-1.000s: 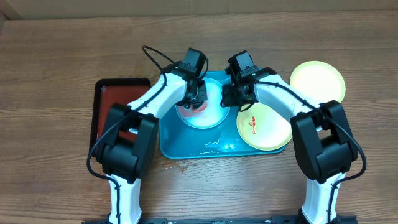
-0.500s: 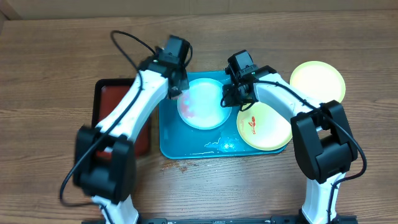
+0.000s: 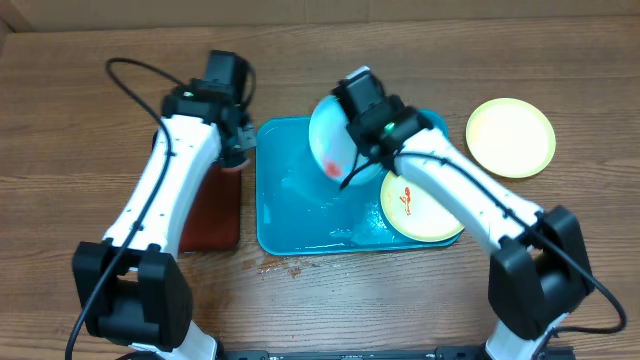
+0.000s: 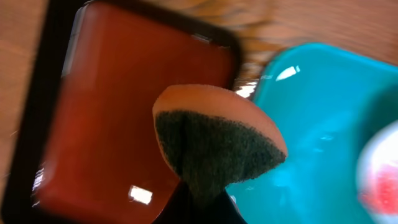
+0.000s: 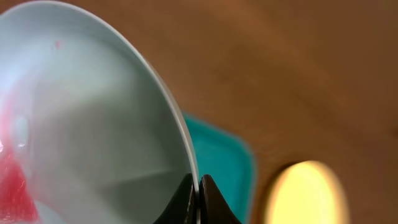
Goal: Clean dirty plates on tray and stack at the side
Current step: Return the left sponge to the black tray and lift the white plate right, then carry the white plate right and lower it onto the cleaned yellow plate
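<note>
Overhead: one yellow-green plate (image 3: pixel 510 137) sits clean, off to the right of the blue tray (image 3: pixel 290 215); a second plate (image 3: pixel 420 205), red-smeared, lies in the tray's right end. The light blue plate (image 3: pixel 328 140) tilts above the tray, rim pinched by the right gripper (image 5: pixel 199 190), sauce on it. Judged: one of three done. Left wrist shows the left gripper (image 4: pixel 199 202) clamped on a sponge (image 4: pixel 217 140), just left of the tray, by a dark red tray (image 4: pixel 112 124).
</note>
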